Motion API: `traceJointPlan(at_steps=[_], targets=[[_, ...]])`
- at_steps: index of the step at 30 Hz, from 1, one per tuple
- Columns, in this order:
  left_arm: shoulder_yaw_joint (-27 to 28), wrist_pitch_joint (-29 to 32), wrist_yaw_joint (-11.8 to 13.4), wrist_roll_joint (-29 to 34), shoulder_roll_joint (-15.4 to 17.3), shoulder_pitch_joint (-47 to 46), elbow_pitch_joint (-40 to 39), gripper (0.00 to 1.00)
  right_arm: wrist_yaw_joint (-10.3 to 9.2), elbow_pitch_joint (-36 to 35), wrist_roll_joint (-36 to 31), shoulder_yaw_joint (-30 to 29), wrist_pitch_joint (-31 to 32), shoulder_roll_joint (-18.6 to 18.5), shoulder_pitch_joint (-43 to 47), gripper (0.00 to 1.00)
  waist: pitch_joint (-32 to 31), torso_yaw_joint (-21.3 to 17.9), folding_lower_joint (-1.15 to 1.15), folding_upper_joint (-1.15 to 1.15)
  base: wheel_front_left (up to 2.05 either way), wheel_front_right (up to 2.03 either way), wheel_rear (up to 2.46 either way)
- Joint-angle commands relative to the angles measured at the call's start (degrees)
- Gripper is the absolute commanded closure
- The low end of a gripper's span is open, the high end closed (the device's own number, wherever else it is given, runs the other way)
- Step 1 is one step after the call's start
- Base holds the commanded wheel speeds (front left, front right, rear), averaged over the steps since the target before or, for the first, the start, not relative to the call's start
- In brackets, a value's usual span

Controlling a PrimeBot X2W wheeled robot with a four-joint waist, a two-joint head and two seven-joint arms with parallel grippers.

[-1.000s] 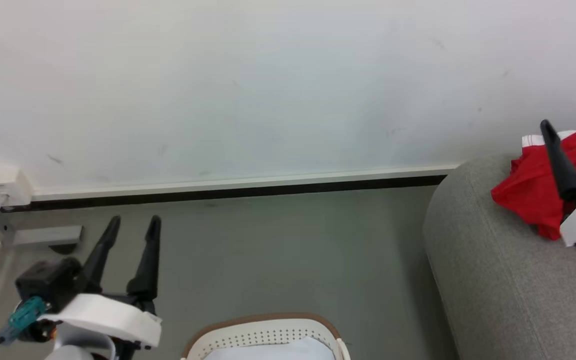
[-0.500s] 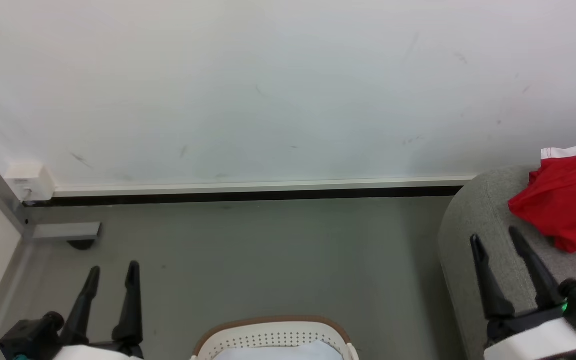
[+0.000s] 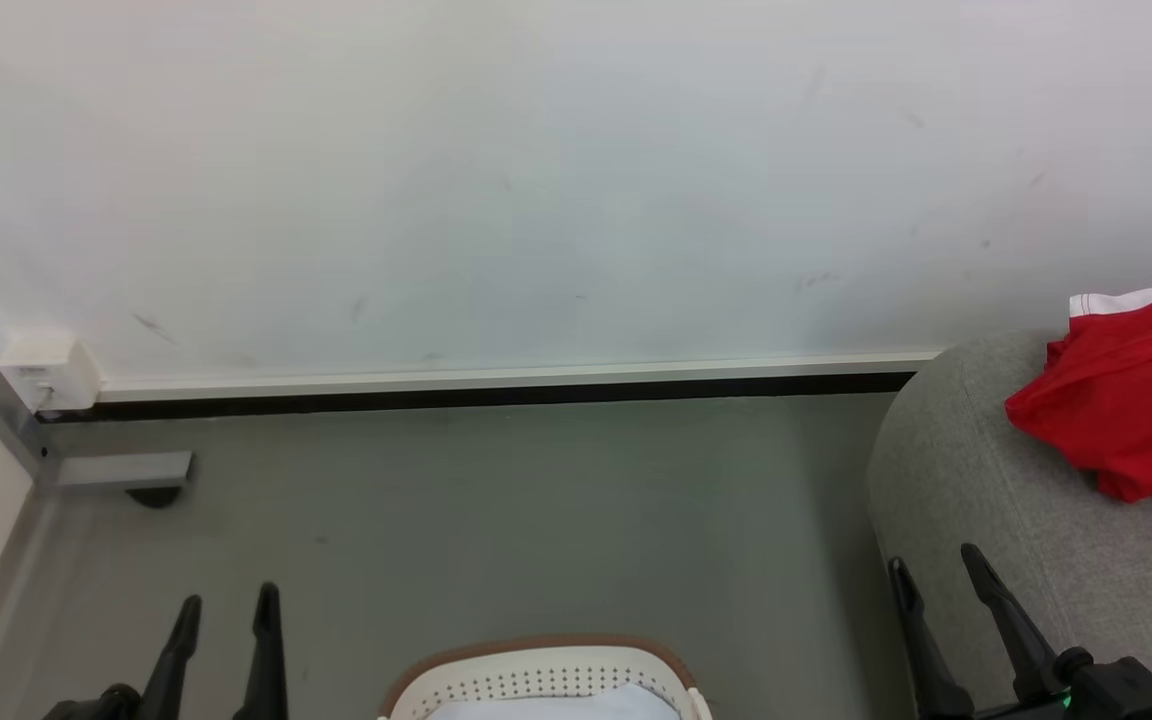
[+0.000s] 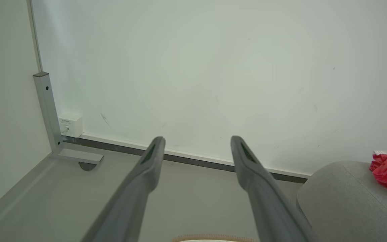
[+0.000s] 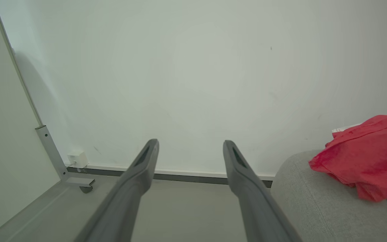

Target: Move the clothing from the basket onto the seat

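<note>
1. Clothing (image 3: 1131,400): lies crumpled on the seat (image 3: 976,520), white trim band at its far edge.
2. Basket (image 3: 536,668): on the floor, left of the seat and apart from it; a pale cloth (image 3: 556,708) lies inside.
3. My left gripper (image 3: 231,597): fingers spread, nothing between them, left of the basket.
4. My right gripper (image 3: 934,558): fingers spread, holding nothing, at the seat's near left edge, well apart from the clothing.
</note>
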Motion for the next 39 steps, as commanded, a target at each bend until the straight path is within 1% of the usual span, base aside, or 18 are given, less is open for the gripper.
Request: traceJointPlan(at_steps=[1, 6, 15, 28, 29, 32, 39], targets=[[0.7, 0.0, -0.7, 1.2, -0.6, 0.5, 0.8, 0.0, -0.13, 0.8, 0.6, -0.1, -0.5, -0.2, 0.5, 0.0, -0.1, 0.1, 0.0, 0.0, 0.0, 0.0, 0.0], [2.2, 0.0, -2.8, 3.1, -2.4, 0.2, 2.6, 0.0, -0.13, 2.5, 1.0, 0.0, -0.9, 0.0, -0.5, 0.0, -0.5, 0.0, 0.0, 0.0, 0.0, 0.0, 0.0], [4.5, 0.0, -5.4, 5.3, -4.2, -0.4, 4.5, 0.0, -0.13, 3.6, 1.1, 0.6, -1.0, 0.4, -1.5, 0.0, -0.9, -0.4, 0.0, 0.0, 0.0, 0.0, 0.0], [6.5, 0.0, -7.2, 7.0, -6.2, -0.9, 6.5, 0.0, -0.13, 4.1, 1.4, 1.0, -1.0, 0.8, -1.8, 0.0, -1.5, -0.8, 0.0, 0.0, 0.0, 0.0, 0.0], [6.3, 0.0, -7.3, 6.6, -6.3, -0.4, 6.6, 1.0, 0.01, 4.1, 1.1, 0.9, -0.9, 0.8, -1.2, 1.0, -1.5, -0.8, 0.0, 0.0, 0.0, 0.0, 0.0], [6.1, 0.2, -7.3, 6.2, -6.9, 0.2, 8.0, 1.0, 0.01, 5.2, 1.4, 1.0, -0.7, 0.9, -0.1, 1.0, -1.5, -0.8, 0.0, 0.0, 0.0, 0.0, 0.0], [7.1, 2.5, -7.8, -0.7, -7.4, -1.2, 8.6, 1.0, 0.0, 5.2, 8.9, -0.4, 1.1, 0.8, -0.6, 1.0, -1.3, -0.6, 0.0, 0.0, 0.0, 0.0, 0.0]])
